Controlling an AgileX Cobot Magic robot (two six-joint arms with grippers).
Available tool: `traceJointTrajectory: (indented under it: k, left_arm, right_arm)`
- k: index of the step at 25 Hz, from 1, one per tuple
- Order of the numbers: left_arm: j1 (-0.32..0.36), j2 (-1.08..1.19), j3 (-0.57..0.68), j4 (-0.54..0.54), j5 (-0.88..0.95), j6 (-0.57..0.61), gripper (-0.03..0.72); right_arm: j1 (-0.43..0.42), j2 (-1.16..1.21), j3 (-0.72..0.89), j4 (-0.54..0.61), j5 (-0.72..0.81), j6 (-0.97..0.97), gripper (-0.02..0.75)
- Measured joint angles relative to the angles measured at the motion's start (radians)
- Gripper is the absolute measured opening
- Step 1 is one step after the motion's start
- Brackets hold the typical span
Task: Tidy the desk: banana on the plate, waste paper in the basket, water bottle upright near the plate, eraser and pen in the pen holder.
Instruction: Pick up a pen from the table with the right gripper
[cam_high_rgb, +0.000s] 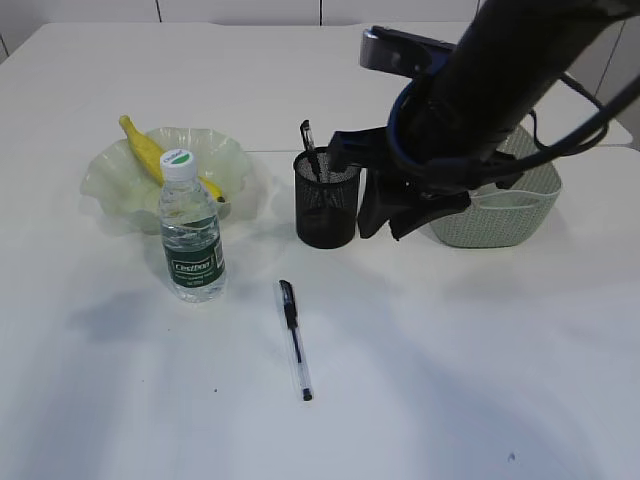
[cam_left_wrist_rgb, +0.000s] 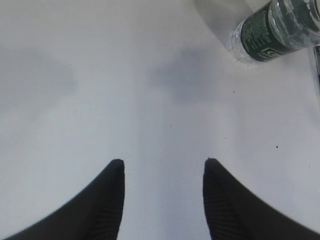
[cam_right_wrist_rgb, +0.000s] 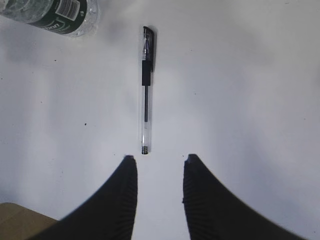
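A white counter (cam_high_rgb: 480, 380) carries a tidy-up scene. Toward its left edge sits a pale green, wavy-rimmed plate (cam_high_rgb: 105, 180) with a banana (cam_high_rgb: 145, 150) lying in it. Just in front of the plate, a water bottle (cam_high_rgb: 190, 230) stands upright, with a white and green cap and a dark green label. Near the middle of the counter stands a black mesh holder (cam_high_rgb: 325, 215) with one dark pen (cam_high_rgb: 310, 145) poking out of its top. Well clear of the holder on its right is a grey-green woven basket (cam_high_rgb: 520, 215), toward the right edge. A second pen (cam_high_rgb: 295, 338), clear-barrelled with a black cap and grip, lies flat on the bare counter in front of the holder, toward the near edge, its cap end pointing to the far edge. A black arm (cam_high_rgb: 500, 70) reaches in from the far right corner, partly covering the basket. In the right wrist view, the right gripper (cam_right_wrist_rgb: 160, 159) has its jaws apart above the counter, and the loose pen lies just ahead of them, its tip nearest the left jaw's tip, running straight away from the gap; the bottle's base shows at the top left. In the left wrist view, the left gripper (cam_left_wrist_rgb: 162, 162) also has its jaws apart over bare counter, holding nothing, with the bottle well ahead at upper right.
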Motion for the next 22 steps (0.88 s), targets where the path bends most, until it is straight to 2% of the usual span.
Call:
traceJointTrajectory:
  k: [10, 22]
  left_arm:
    - [0.000, 0.000, 0.000, -0.002, -0.014, 0.000, 0.356]
    - [0.000, 0.000, 0.000, -0.006, -0.018, 0.000, 0.356]
  right_arm:
    - [0.048, 0.242, -0.254, -0.053, 0.153, 0.119, 0.241]
    - [0.136, 0.435, -0.346, -0.081, 0.174, 0.172, 0.241]
